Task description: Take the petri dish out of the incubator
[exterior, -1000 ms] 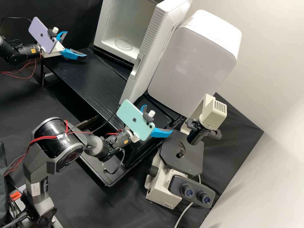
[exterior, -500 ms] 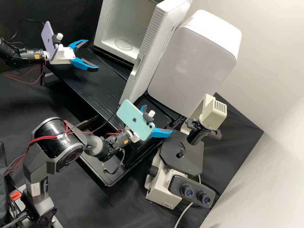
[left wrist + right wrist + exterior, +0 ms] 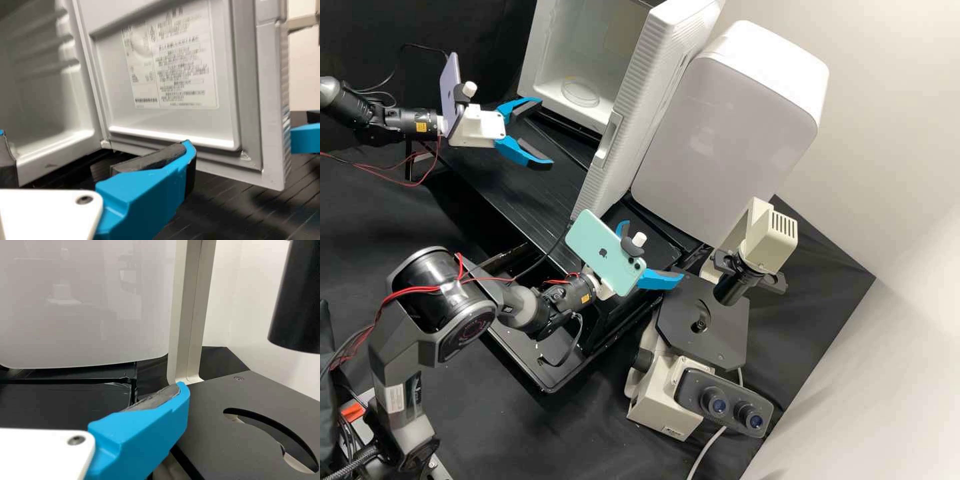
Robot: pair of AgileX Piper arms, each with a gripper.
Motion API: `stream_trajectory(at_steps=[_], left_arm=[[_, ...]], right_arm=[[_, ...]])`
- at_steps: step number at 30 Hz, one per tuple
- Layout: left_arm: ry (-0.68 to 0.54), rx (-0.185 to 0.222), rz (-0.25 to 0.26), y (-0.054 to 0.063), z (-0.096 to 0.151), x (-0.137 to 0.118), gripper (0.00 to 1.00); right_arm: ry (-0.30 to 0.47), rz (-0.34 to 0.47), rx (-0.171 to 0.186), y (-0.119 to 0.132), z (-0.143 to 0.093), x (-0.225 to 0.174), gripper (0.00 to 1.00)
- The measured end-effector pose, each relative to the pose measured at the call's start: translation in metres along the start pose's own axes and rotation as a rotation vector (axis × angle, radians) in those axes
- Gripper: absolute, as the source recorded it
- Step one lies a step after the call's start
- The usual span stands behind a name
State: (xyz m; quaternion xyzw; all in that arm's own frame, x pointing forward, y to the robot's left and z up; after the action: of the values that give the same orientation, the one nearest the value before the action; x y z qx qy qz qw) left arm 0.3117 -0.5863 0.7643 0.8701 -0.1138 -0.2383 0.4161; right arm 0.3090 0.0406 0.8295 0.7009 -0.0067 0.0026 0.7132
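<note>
Black ribbed bench (image 3: 520, 193) on black cloth (image 3: 387, 213), white wall (image 3: 887, 100) beside it; left gripper (image 3: 545, 132) spread wide before the open incubator (image 3: 587, 40).

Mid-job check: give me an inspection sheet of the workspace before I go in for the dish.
Surface: black ridged bench, carrying the incubator.
Job's things: petri dish flat on the incubator floor; door swung open.
Clutter: microscope and white cabinet beside the door.
Grippers: left gripper open, outside the incubator's mouth; right gripper open, at the edge of the microscope's stage.
Cables: red wires looped at both arms.
Surroundings: black cloth, white wall.
</note>
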Motion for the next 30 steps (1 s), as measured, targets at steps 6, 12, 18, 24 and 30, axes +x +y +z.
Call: stream_trajectory(at_steps=[6,12,18,24,30], left_arm=[[0.017,-0.003,-0.030,-0.002,-0.005,0.019,1.00],[0.116,-0.067,-0.018,0.005,-0.024,0.035,1.00],[0.200,-0.113,0.024,0.015,-0.038,0.039,1.00],[0.208,-0.082,0.027,0.015,-0.042,0.046,1.00],[0.213,-0.085,-0.005,0.013,-0.045,0.059,1.00]], right_arm=[[0.000,0.000,0.000,0.000,0.000,0.000,1.00],[0.000,0.000,0.000,0.000,0.000,0.000,1.00],[0.000,0.000,0.000,0.000,0.000,0.000,1.00],[0.000,0.000,0.000,0.000,0.000,0.000,1.00],[0.000,0.000,0.000,0.000,0.000,0.000,1.00]])
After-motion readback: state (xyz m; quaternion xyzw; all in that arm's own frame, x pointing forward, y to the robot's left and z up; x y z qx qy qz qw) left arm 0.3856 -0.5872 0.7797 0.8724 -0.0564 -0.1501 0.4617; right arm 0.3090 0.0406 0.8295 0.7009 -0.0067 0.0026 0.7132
